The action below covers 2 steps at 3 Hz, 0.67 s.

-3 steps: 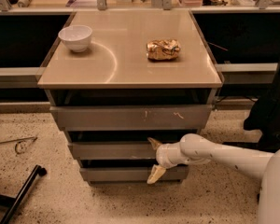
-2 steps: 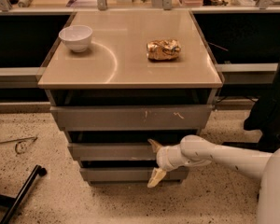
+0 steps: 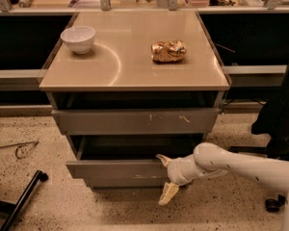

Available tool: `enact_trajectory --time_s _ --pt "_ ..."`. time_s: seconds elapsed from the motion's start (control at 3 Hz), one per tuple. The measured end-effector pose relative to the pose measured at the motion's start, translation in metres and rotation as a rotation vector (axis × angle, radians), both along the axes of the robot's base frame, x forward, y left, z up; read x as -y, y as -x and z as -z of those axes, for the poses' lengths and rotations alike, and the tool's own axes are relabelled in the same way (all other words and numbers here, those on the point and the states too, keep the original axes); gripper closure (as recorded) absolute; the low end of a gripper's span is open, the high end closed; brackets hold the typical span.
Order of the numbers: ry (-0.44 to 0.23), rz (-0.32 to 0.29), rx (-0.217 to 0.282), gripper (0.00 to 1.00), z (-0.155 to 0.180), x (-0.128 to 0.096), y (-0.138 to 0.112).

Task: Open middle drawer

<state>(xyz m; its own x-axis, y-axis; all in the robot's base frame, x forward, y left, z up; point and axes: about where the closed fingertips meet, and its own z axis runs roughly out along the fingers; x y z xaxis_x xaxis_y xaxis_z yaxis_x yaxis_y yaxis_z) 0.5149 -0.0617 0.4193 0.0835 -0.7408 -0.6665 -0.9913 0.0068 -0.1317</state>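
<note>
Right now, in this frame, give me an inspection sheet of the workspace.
Surface: tan cabinet top, glossy.
Job's things: middle drawer partly out, tray walls showing.
Clutter: white bowl; crumpled foil packet, apart on top.
Grippers: claw open, upper finger over the drawer front's top edge at its right end.
Cables: thin wire loop on floor, left.
Surroundings: speckled floor; black bar; scratched top drawer.
</note>
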Motion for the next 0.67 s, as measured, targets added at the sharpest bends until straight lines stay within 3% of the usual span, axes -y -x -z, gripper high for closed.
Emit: enact_trajectory --time_s 0.33,0.67 --pt "0.000 0.000 0.000 0.00 0.0000 0.0000 0.0000" --pt "0.000 -0.032 -0.039 0.00 0.0040 -0.0067 0.0093"
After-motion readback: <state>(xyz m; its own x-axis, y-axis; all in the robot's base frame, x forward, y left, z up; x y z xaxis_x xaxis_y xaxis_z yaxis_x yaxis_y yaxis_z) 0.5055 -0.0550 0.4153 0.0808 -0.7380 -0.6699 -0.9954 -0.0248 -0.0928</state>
